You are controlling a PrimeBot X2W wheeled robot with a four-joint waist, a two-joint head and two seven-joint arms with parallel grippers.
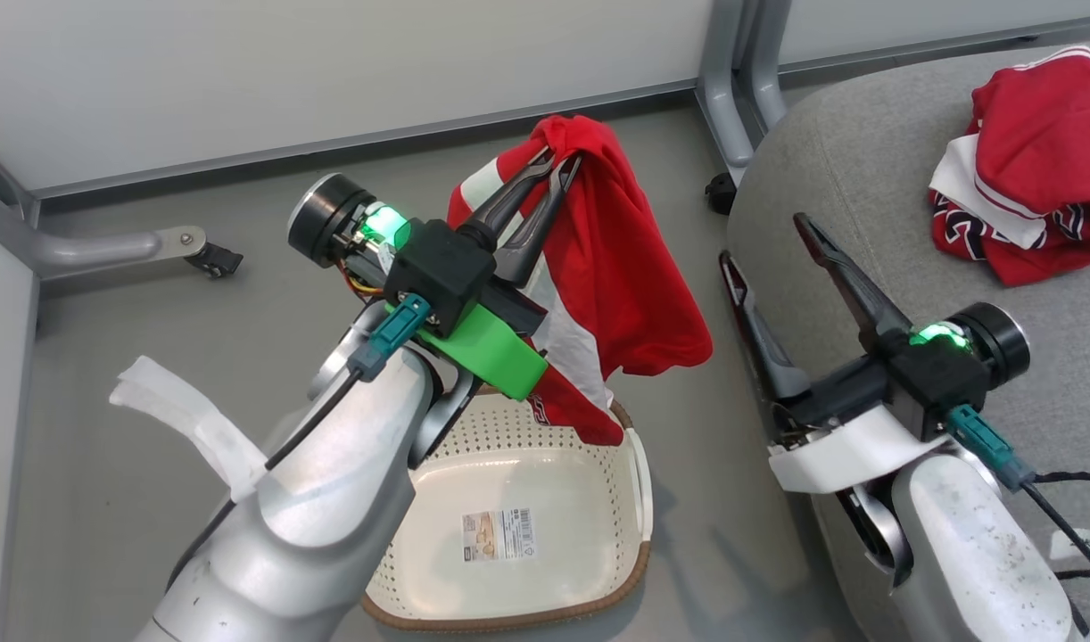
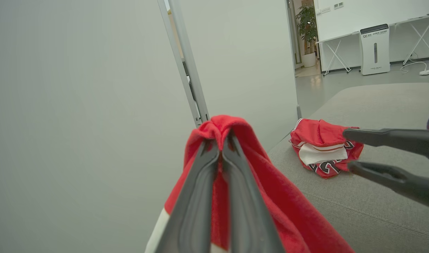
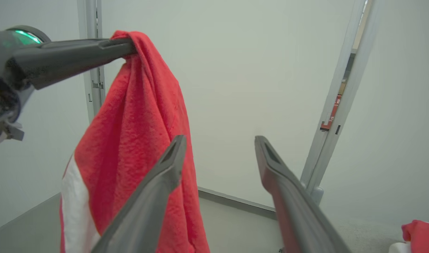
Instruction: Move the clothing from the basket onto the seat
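My left gripper [image 1: 558, 160] is shut on a red garment with white panels [image 1: 625, 267], which hangs from its fingertips above the cream basket [image 1: 527, 481]. Its lower hem still dips inside the basket's far rim. The wrist view shows the same garment [image 2: 270, 196] draped over the closed left gripper [image 2: 221, 135]. The basket's bottom is bare apart from a barcode sticker [image 1: 500, 535]. A second red garment with lettering [image 1: 1036, 169] lies crumpled on the grey seat [image 1: 848, 160]. My right gripper [image 1: 763, 236] stands open beside the seat's edge, holding nothing; from its wrist, the right gripper [image 3: 218, 140] looks past the hanging garment [image 3: 137, 133].
White partition panels with grey metal legs and castors [image 1: 215, 259] line the back. A grey post [image 1: 732, 89] stands at the back, by the seat's far edge. The floor [image 1: 197, 339] is smooth grey.
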